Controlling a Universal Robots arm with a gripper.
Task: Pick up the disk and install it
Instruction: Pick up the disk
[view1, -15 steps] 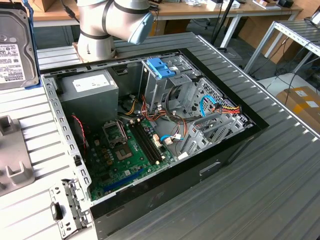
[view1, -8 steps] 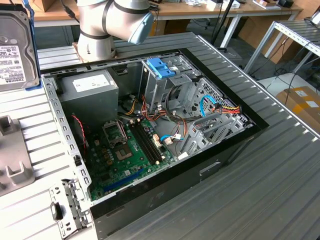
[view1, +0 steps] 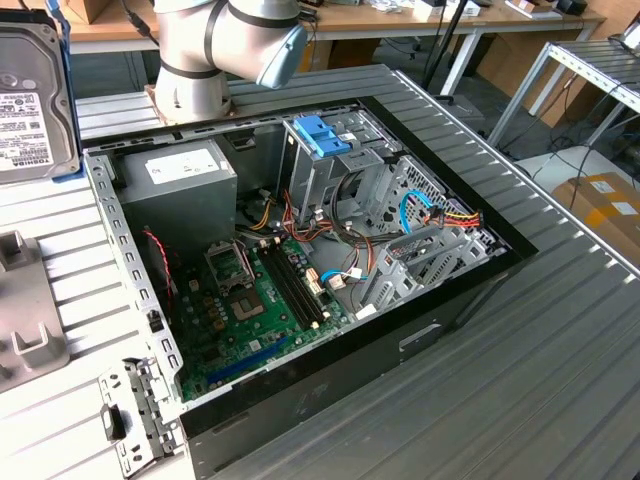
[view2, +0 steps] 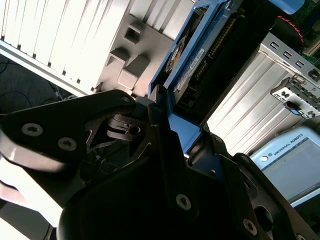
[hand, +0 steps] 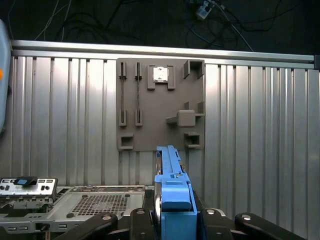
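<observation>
"Which step is this?"

"Pick-up looks done. The gripper (hand: 172, 220) is clamped on the disk (view1: 30, 100) by its blue carrier, holding it on edge at ten o'clock from the open computer case (view1: 330, 390)."

"And installing?"

"I'd say that calls for squaring it to the drive cage (view1: 345, 175), at twelve o'clock inside the case."

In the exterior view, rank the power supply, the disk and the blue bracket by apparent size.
Power supply and disk: about alike, unranked; the disk is cropped and seems nearer the camera.
Blue bracket: smallest.
</observation>
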